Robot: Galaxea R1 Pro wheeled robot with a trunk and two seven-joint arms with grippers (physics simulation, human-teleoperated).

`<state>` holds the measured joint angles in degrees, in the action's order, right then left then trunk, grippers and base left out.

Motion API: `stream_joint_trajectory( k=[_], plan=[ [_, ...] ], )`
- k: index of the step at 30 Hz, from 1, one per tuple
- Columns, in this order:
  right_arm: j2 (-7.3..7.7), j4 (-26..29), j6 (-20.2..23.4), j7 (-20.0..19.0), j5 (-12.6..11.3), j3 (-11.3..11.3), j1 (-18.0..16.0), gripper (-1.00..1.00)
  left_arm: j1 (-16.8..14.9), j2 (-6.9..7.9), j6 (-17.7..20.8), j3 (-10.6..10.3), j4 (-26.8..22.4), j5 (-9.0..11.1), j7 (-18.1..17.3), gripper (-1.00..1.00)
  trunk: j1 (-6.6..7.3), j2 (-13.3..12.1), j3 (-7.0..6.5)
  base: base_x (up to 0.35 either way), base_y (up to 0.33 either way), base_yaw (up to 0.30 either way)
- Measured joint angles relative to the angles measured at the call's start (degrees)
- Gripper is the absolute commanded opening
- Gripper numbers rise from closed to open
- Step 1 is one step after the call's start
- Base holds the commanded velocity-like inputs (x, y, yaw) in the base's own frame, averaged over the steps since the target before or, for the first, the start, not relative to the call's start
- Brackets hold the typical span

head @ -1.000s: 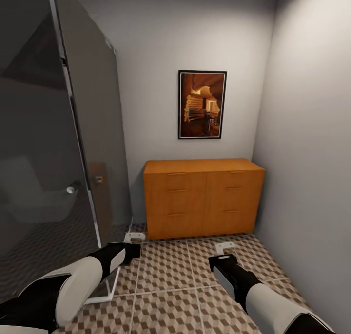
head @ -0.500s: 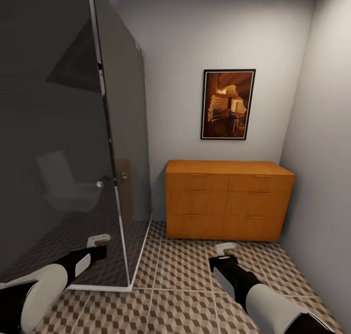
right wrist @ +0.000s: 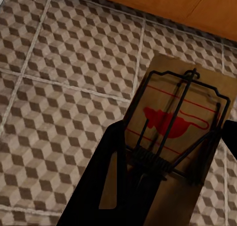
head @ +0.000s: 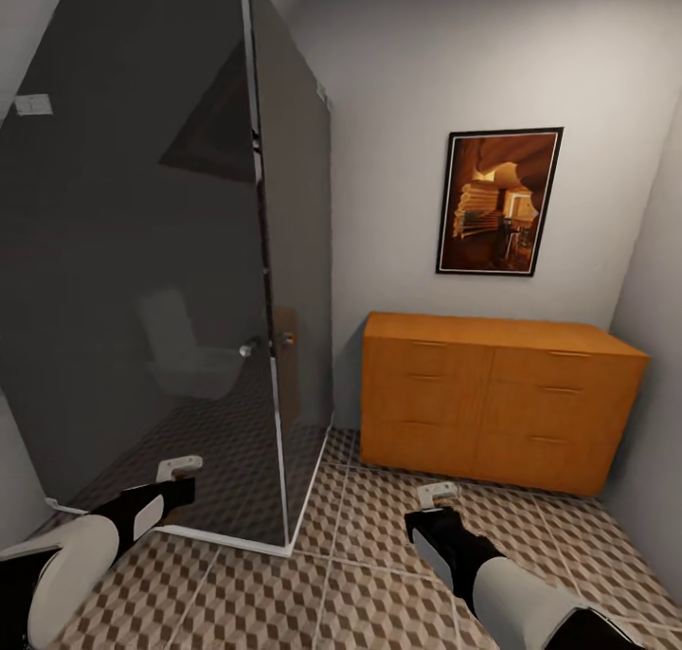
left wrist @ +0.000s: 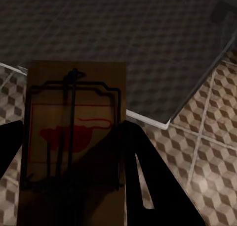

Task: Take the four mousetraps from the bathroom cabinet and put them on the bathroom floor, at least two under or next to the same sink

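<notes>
Now each gripper's jaws clamp mousetrap (left wrist: 74,137) above bathroom floor (right wrist: 59,63)

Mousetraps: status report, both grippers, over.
Left gripper shut on one mousetrap. Right gripper shut on another mousetrap. Cabinet ahead, drawers closed. Dark shower enclosure close on left; no sink in sight.

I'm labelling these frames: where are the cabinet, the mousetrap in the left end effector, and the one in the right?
cabinet (head: 493,413): head view, on its drawer front.
left mousetrap (left wrist: 74,137): left wrist view, on the board's red print.
right mousetrap (right wrist: 173,122): right wrist view, on the board's red print.
</notes>
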<state>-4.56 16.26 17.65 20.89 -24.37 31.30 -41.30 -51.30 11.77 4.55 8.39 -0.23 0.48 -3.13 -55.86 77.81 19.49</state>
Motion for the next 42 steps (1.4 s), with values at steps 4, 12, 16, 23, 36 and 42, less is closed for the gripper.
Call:
stream_joint_trajectory(
  k=[4,12,16,23,36,42],
  plan=[
    [-1.87,-2.1,-0.1,0.0,0.9,0.4,0.0,-1.00,0.1,-0.14,0.2,0.0,0.0,-0.1,0.0,-1.00,0.00,0.0,0.00,0.000,0.000,0.300],
    [-3.83,-4.2,0.0,-3.2,4.1,2.2,0.0,-1.00,0.1,-0.26,0.3,0.0,0.0,-0.1,0.0,-1.00,0.00,0.0,0.00,0.000,0.000,0.300],
    [-4.02,-5.0,-0.1,-4.6,4.4,2.4,0.0,-1.00,0.2,-0.40,0.1,-0.1,0.0,-0.2,0.0,-1.00,0.00,0.0,0.00,0.000,0.000,0.300],
    [-4.00,-5.1,-0.1,-4.7,4.4,2.4,0.0,-1.00,0.3,-0.47,0.0,-0.1,0.0,-0.2,0.0,-1.00,0.00,0.0,0.00,0.000,0.000,0.300],
    [-3.96,-5.1,0.0,-4.6,4.5,2.4,0.0,-1.00,0.3,-0.52,0.1,-0.1,0.0,-0.2,0.0,-1.00,0.00,0.0,0.00,0.000,0.000,0.300],
    [-3.91,-5.0,0.0,-4.6,4.5,2.3,0.0,-1.00,0.3,-0.53,0.0,-0.1,0.0,-0.2,0.0,-1.00,0.00,0.0,0.00,0.000,0.000,0.298]
  ],
)
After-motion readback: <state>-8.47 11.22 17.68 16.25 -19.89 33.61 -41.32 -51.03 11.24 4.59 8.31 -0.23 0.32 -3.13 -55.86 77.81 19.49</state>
